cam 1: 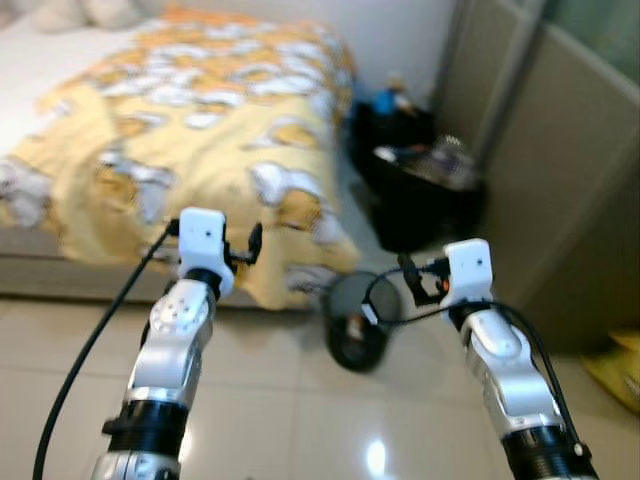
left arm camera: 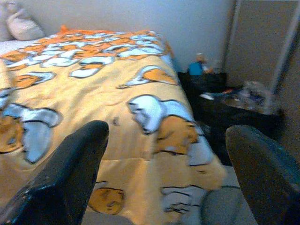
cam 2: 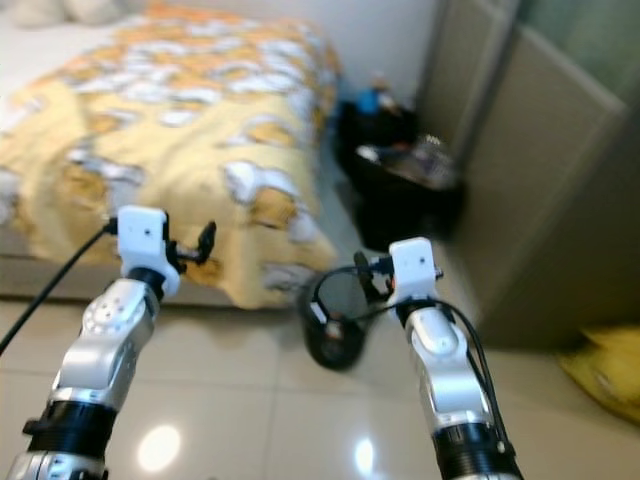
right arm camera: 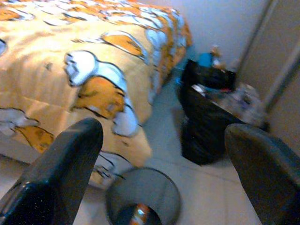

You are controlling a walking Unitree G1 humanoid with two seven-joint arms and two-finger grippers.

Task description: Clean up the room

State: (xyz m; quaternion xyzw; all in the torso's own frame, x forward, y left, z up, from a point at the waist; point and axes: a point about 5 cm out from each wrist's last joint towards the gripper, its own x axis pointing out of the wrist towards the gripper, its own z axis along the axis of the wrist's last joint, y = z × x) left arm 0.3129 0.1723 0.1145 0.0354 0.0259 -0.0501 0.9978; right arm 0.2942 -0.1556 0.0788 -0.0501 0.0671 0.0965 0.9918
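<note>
A round black mesh waste bin [cam 1: 358,322] stands on the tiled floor at the foot corner of the bed, and a small orange-and-white item [right arm camera: 138,213] lies inside it. My right gripper [cam 1: 415,280] hangs open just above and to the right of the bin, holding nothing. My left gripper [cam 1: 250,245] is open and bare too, raised in front of the hanging edge of the yellow cartoon-print blanket [cam 1: 200,130]. In the wrist views both pairs of black fingers [left arm camera: 70,173] [right arm camera: 61,164] are spread wide.
A black container [cam 1: 425,195] heaped with clutter stands between the bed and the beige wardrobe doors [cam 1: 560,180], with a blue object [cam 1: 385,100] behind it. A yellow bag [cam 1: 620,370] lies on the floor at far right. Glossy tiles [cam 1: 300,420] stretch in front of me.
</note>
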